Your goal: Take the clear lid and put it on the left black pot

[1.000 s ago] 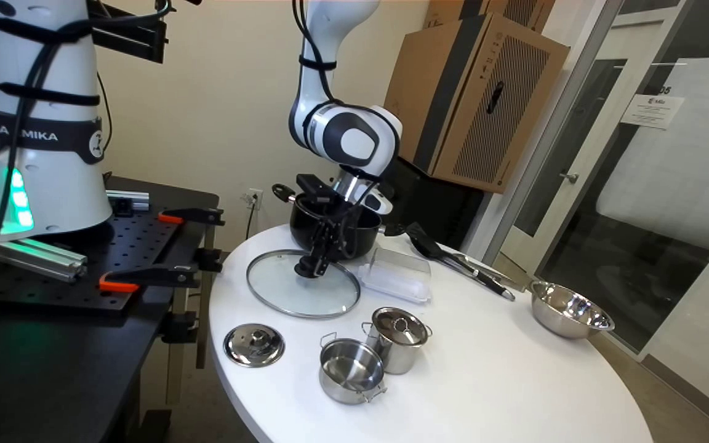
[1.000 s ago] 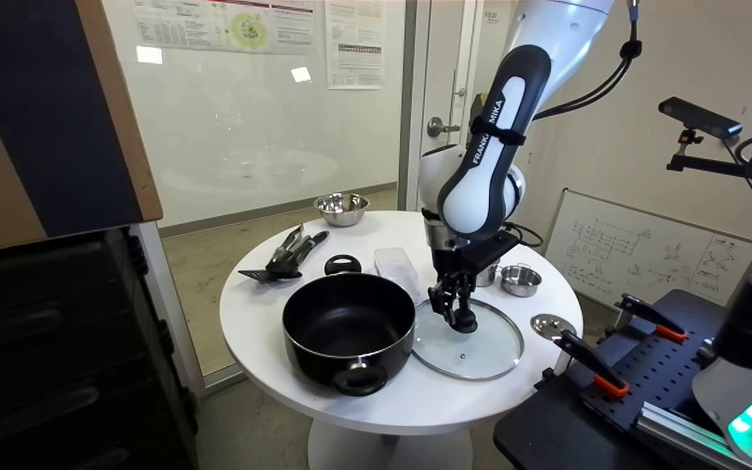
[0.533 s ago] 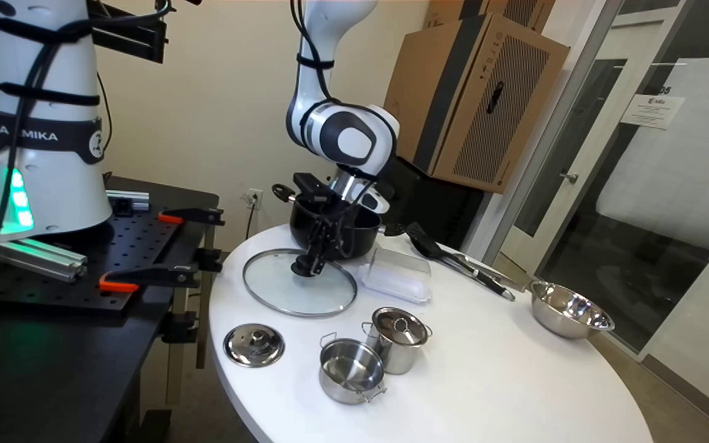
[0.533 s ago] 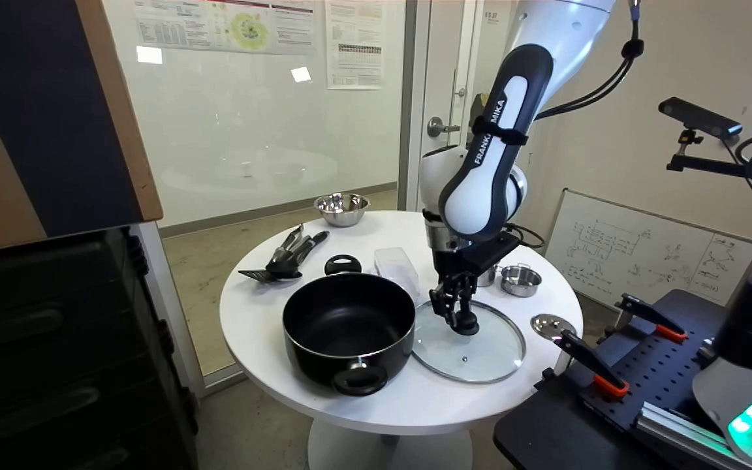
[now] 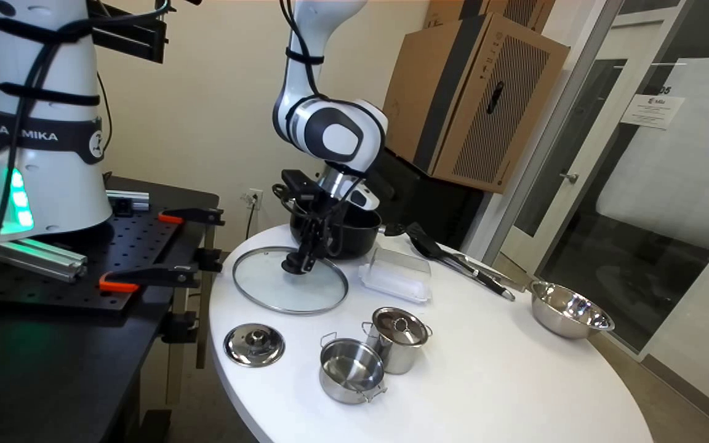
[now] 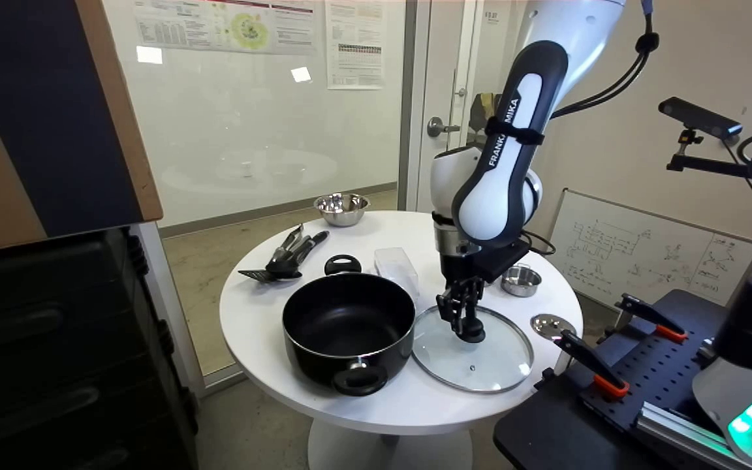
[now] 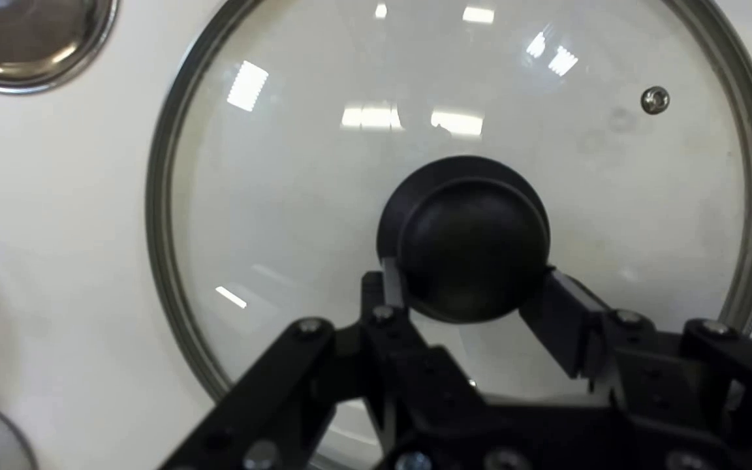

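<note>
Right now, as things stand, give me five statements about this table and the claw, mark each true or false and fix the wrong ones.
1. The claw has the knob of the clear lid between its fingers. True.
2. The black pot is uncovered. True.
3. Both small steel pots are covered. False: the tall steel pot has a steel cover on, but the short steel pot is open.
4. The loose steel lid lies on the white table. True.
5. The kitchen utensils are inside the black pot. False: the kitchen utensils lie on the white table.
</note>
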Controlling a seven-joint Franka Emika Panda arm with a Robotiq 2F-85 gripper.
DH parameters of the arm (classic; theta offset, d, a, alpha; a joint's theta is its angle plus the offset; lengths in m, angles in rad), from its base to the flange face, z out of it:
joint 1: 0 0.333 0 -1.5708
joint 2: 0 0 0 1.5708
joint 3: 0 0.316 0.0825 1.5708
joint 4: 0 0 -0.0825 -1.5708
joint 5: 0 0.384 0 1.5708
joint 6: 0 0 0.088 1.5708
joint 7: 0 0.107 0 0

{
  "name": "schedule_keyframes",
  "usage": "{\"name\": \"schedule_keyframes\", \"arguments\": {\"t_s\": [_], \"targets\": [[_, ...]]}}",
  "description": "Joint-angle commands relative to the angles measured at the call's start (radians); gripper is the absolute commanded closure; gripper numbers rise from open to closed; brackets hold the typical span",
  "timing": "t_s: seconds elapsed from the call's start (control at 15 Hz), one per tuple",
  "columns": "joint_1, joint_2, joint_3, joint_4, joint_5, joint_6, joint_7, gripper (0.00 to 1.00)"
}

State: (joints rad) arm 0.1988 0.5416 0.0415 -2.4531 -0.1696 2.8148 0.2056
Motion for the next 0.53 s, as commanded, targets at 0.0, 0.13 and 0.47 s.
{"name": "schedule_keyframes", "arguments": {"t_s": [0.0, 0.13, 0.47], "targets": [[0.001, -0.048, 0.002, -0.051, 0.038, 0.032, -0.025, 0.27], [0.014, -0.059, -0.013, -0.067, 0.027, 0.041, -0.018, 0.20], [0.031, -0.084, -0.022, -0.106, 0.015, 0.048, -0.012, 0.00]]}}
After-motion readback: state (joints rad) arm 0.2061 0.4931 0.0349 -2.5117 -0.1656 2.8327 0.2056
